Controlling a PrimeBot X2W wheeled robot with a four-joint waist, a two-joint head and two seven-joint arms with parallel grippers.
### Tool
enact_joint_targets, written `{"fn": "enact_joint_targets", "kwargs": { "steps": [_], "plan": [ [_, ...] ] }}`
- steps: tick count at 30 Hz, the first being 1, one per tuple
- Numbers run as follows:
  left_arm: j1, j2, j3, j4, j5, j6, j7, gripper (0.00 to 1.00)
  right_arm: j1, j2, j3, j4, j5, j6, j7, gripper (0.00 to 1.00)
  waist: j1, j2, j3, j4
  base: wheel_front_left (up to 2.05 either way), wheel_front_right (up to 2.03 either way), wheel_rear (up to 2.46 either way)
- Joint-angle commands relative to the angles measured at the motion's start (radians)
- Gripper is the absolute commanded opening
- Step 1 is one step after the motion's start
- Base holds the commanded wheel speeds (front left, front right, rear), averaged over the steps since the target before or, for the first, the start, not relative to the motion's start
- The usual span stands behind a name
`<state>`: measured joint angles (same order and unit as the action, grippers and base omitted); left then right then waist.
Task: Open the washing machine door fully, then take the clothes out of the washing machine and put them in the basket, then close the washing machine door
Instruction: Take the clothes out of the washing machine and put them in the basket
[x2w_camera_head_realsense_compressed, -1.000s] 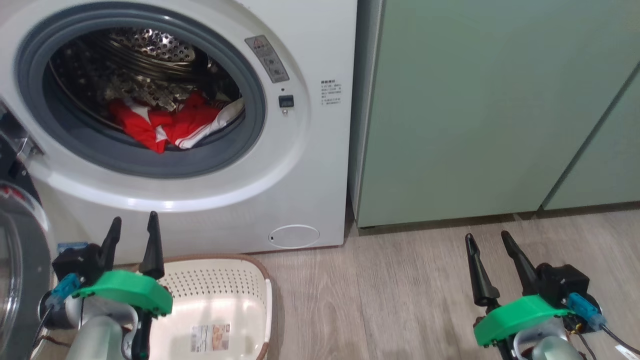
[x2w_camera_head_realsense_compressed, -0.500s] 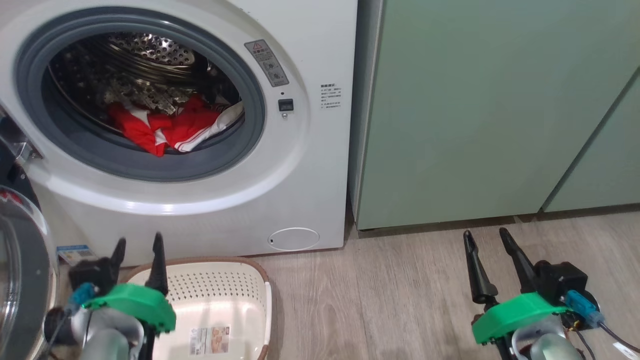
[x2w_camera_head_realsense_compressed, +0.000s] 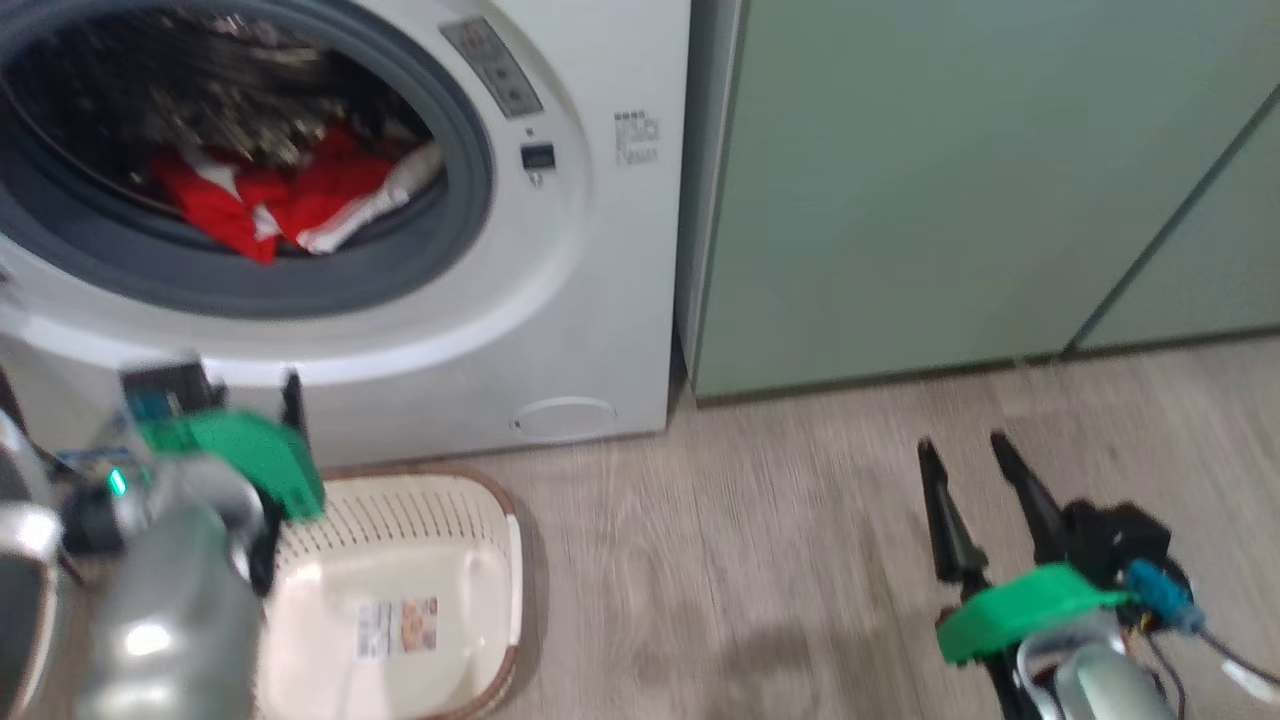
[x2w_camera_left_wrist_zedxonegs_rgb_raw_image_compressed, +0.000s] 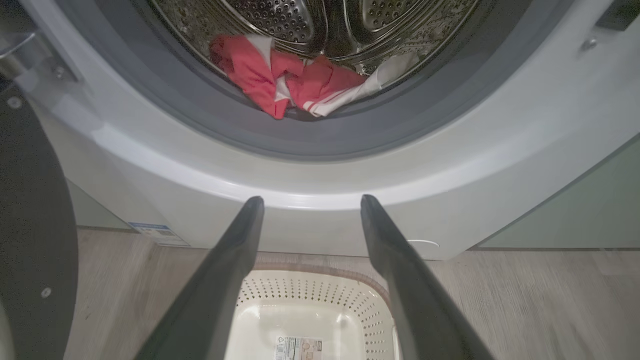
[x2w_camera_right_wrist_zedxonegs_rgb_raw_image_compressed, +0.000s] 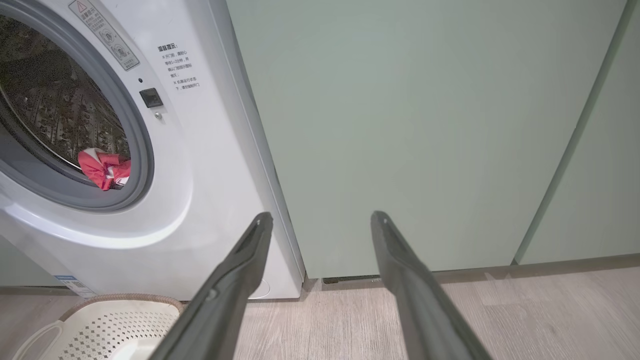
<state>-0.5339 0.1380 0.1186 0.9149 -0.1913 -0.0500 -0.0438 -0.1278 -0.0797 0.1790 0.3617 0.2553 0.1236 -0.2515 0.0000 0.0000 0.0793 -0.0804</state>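
**A:** The washing machine door stands open, off to the left side of the left hand. I judge the step now is fetching the clothes.

**B:** Where are they from that hand?

**A:** Ahead of its fingertips and above them, bunched at the front of the drum, just behind the grey seal of the washing machine. The basket sits beneath the hand, on the floor.

**B:** And the fingers?

**A:** Spread wide, with nothing between them. The right hand is spread and empty too, facing the green cupboards, well apart from the drum.

**B:** How should it go in?

**A:** Rise over the white front, then put one finger on either side of the red bunch and close deep — a thin pinch on a loose edge may slip. Then draw straight back and lower the clothes into the basket.
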Motion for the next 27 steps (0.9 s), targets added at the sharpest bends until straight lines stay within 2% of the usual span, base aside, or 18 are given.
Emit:
{"fn": "enact_joint_targets", "kwargs": {
  "steps": [1, 4, 15, 22, 27],
  "plan": [
    [-0.108, 0.054, 0.035, -0.010, -0.011, 0.015, 0.020, 1.00, -0.062, 0.002, 0.018, -0.046, -0.005, 0.007, -0.010, 1.00, 0.0000, 0.0000, 0.070, -0.022, 0.00, 0.00, 0.00],
    [-0.181, 0.074, 0.034, 0.017, -0.012, 0.023, 0.058, 1.00, -0.079, 0.006, 0.020, -0.056, -0.007, 0.007, -0.010, 1.00, 0.0000, 0.0000, 0.113, -0.034, 0.00, 0.00, 0.00],
    [-0.546, 0.186, 0.015, 0.135, 0.008, 0.098, 0.239, 1.00, -0.174, 0.022, -0.014, -0.113, -0.024, 0.007, -0.010, 1.00, 0.0000, 0.0000, 0.332, -0.081, 0.00, 0.00, 0.00],
    [-0.709, 0.235, -0.012, 0.192, 0.033, 0.136, 0.287, 1.00, -0.218, 0.028, -0.025, -0.139, -0.033, 0.007, -0.010, 1.00, 0.0000, 0.0000, 0.427, -0.100, 0.00, 0.00, 0.00],
    [-0.783, 0.277, -0.030, 0.224, 0.052, 0.158, 0.278, 1.00, -0.241, 0.029, -0.028, -0.155, -0.028, 0.007, -0.010, 1.00, 0.0000, 0.0000, 0.479, -0.112, 0.00, 0.00, 0.00]
  ]
}}
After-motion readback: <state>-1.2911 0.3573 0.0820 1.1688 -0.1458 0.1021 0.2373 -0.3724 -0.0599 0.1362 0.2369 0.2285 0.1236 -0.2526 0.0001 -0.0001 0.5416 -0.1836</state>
